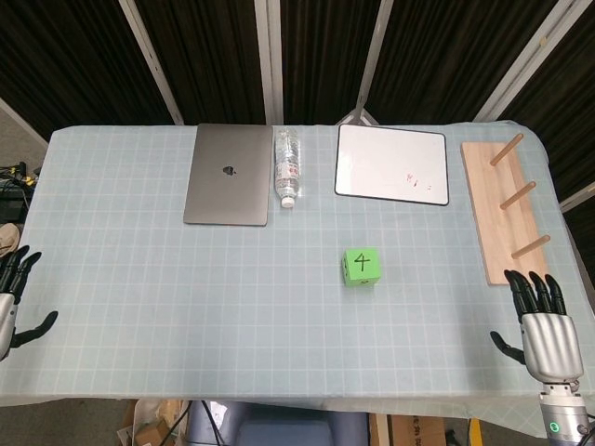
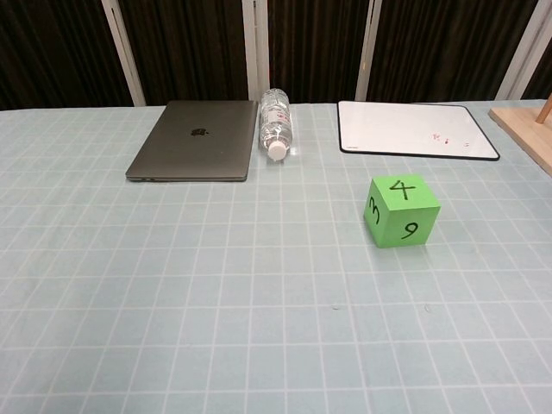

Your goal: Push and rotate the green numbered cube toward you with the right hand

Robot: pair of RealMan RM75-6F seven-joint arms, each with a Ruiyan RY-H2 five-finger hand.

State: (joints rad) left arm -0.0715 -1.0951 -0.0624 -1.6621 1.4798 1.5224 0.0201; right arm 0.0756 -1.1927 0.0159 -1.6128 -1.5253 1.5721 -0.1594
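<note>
The green numbered cube (image 1: 362,267) sits right of the table's middle, alone on the checked cloth. In the chest view the cube (image 2: 401,211) shows a 4 on top, a 9 on its near face and a 3 on its left face. My right hand (image 1: 543,327) hovers at the near right corner of the table, fingers straight and spread, holding nothing, well to the right of the cube. My left hand (image 1: 13,299) shows at the near left edge, fingers apart and empty. Neither hand appears in the chest view.
A closed grey laptop (image 1: 229,174), a lying water bottle (image 1: 288,166) and a whiteboard (image 1: 391,163) line the far side. A wooden peg board (image 1: 509,206) lies along the right edge, just beyond my right hand.
</note>
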